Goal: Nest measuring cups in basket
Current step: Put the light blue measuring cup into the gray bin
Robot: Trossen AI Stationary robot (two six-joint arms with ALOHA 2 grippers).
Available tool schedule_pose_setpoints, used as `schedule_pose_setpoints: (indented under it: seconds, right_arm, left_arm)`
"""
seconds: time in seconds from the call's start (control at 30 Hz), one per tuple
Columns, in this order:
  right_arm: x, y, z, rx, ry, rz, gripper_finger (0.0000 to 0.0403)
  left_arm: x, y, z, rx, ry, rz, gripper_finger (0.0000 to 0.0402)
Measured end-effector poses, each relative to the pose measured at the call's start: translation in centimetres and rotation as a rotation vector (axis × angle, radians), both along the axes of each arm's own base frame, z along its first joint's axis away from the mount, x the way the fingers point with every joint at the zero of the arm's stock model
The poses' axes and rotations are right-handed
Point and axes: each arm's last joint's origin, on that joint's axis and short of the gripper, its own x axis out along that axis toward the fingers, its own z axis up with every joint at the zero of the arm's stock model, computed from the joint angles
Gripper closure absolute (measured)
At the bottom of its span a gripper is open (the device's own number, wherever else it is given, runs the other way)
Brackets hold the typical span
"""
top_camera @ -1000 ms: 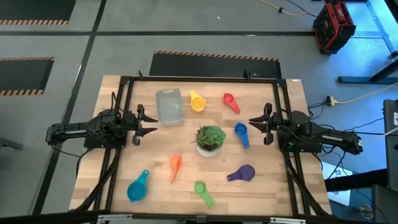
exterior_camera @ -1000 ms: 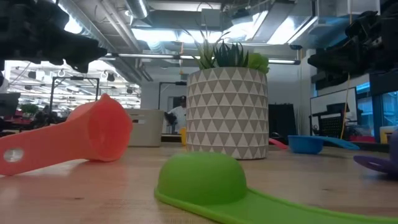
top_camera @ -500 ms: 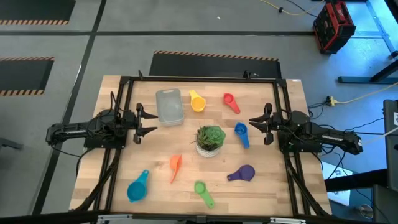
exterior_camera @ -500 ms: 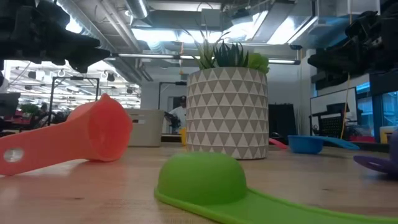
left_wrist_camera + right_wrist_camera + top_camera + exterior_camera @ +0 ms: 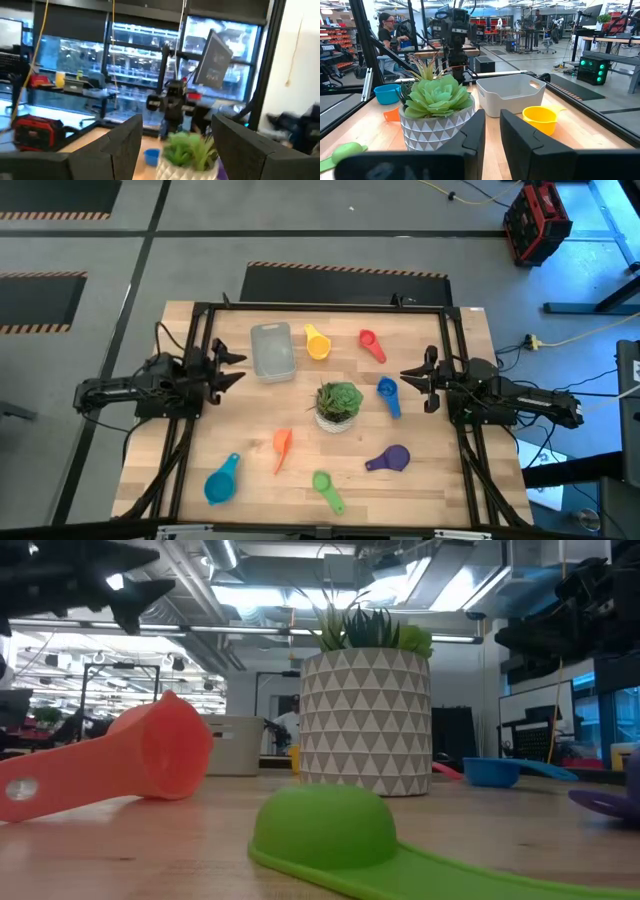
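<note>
Looking down from the high view: basket [image 5: 272, 350] sits empty at the far left of the table, all seven cups loose around the plant pot [image 5: 338, 406]; nothing nested yet. Left gripper [image 5: 232, 366] hangs just beside the basket; right gripper [image 5: 412, 376] waits near the blue cup [image 5: 388, 395].

Low view: orange cup [image 5: 110, 768] and green cup [image 5: 330, 830] lie on the wood.

Left wrist view: fingers [image 5: 125, 145] spread wide, holding nothing.

Right wrist view: fingers [image 5: 472, 137] nearly together, empty; yellow cup [image 5: 539, 119] just beside the basket [image 5: 512, 94].

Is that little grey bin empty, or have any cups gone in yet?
Empty. The basket shows only its bare floor from above, and the right wrist view shows nothing inside.
</note>
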Motion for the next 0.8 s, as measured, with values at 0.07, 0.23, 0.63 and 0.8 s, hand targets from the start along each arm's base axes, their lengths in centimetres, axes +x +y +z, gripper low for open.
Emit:
schedule_pose_setpoints:
  seconds: [0.07, 0.23, 0.63, 0.8]
  right_arm:
    - [0.0, 0.0, 0.0, 0.000, 0.000, 0.000, 0.0339]
    - [0.0, 0.0, 0.0, 0.000, 0.000, 0.000, 0.0339]
    - [0.0, 0.0, 0.0, 0.000, 0.000, 0.000, 0.0339]
    - [0.0, 0.0, 0.0, 0.000, 0.000, 0.000, 0.0339]
  left_arm:
    - [-0.1, -0.1, 0.8, -0.016, 0.017, -0.013, 0.0171]
    - [0.1, -0.2, 3.2, -0.095, 0.153, -0.046, 0.0172]
    - [3.1, -1.4, 6.3, -0.514, 0.756, -0.159, 0.0172]
    - [4.8, -2.8, 6.9, -0.731, 0.999, -0.222, 0.0172]
